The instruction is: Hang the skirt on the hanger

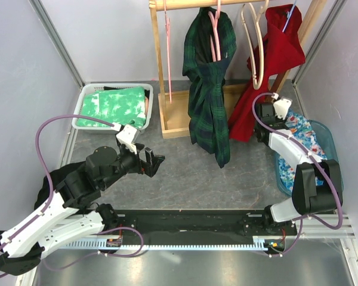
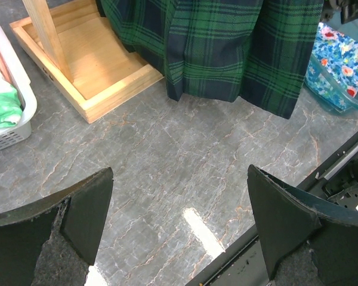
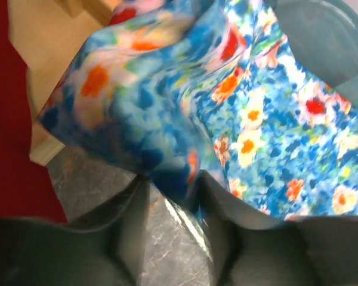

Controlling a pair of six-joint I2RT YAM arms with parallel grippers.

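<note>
Two garments hang from the pale wooden rack (image 1: 178, 122) at the back: a dark green tartan one (image 1: 210, 89) on a pink hanger (image 1: 215, 30) and a red one (image 1: 275, 65), with bare cream hangers (image 1: 255, 42) between them. Their hems drape close to the right arm's reach. The blue floral skirt (image 3: 256, 119), soft and crumpled, lies in a translucent blue tub (image 1: 329, 136) at the right edge, just beside the red cloth. The right gripper (image 3: 170, 190) is down at it, jaws narrowed on a raised fold of the floral fabric. The left gripper (image 2: 179, 179) hovers over bare bench, jaws wide and holding nothing, facing the tartan hem and the rack's boxed base. A white slatted plastic basket (image 1: 83, 106) at the back left holds green-and-white patterned cloth (image 1: 116, 107). Some black fabric (image 1: 52, 179) lies under the left arm. The bench (image 1: 185, 173) is grey with marble-like veining and slightly glossy; pale panels in metal framing close it in.
</note>
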